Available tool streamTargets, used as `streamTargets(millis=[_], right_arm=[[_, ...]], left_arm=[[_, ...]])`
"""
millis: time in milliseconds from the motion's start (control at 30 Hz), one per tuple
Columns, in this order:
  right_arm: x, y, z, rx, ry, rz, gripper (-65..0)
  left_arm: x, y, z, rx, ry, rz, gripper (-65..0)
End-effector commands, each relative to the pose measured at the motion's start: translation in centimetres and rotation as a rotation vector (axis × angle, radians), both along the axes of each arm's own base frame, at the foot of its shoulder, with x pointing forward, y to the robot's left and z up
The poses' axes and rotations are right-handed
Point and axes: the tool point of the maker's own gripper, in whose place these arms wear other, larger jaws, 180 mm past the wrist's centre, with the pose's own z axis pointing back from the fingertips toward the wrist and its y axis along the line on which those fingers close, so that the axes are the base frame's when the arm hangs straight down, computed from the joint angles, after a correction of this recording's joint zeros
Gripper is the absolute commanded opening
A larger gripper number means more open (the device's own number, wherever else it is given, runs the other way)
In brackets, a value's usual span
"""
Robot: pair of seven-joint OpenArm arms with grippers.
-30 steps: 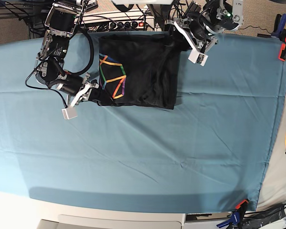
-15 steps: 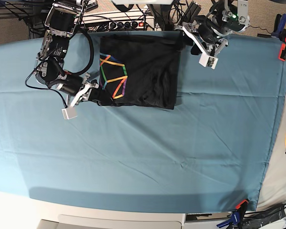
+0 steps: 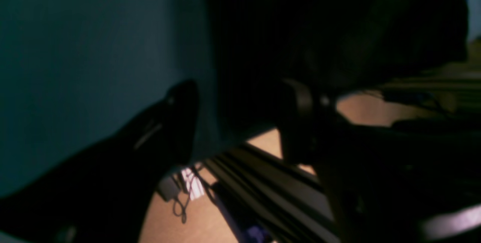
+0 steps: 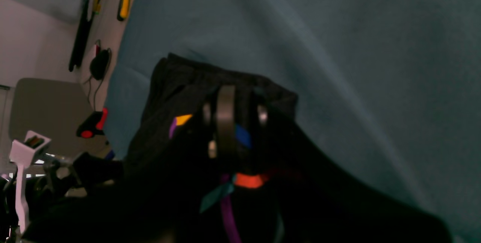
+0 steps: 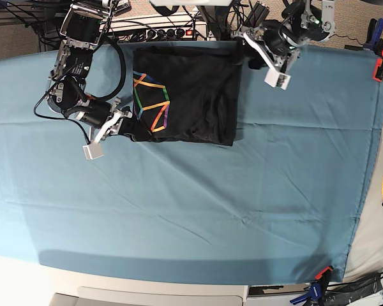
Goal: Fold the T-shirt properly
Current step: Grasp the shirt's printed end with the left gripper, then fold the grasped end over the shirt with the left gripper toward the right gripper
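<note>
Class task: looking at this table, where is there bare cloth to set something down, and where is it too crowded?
Free: the teal table cloth below the T-shirt, out to the near edge, and the stretch to the shirt's right. Crowded: around the shirt, where the right end effector grips the shirt's near left corner and the open left end effector hovers by its far right corner.

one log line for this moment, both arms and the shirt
T-shirt: folded, print showing | right gripper: shut on T-shirt edge | left gripper: open, at far corner
</note>
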Motion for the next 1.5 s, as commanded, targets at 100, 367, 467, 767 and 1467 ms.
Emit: streamTargets(millis=[100, 367, 467, 767, 1467], right_arm=[[1.0, -0.3, 1.6, 0.007, -0.062, -0.006, -60.4], [1.0, -0.3, 1.6, 0.008, -0.063, -0.006, -60.4], [1.0, -0.3, 1.6, 0.008, -0.063, -0.006, -60.4], [1.0, -0.4, 1.4, 0.001, -0.059, -0.005, -65.0], [-2.2, -0.6, 0.2, -0.037, -0.008, 0.016, -65.0]], left_arm=[[-0.7, -0.3, -0.1, -0.004, 0.019, -0.016, -30.3], [-0.8, -1.7, 0.3, -0.031, 0.006, -0.042, -31.1], [-0.8, -2.3, 0.4, -0.042, 0.000, -0.058, -42.2], [-0.3, -2.0, 0.3, -0.014, -0.018, -0.065, -65.0], [2.2, -0.3, 0.7, 0.066, -0.083, -0.102, -65.0]])
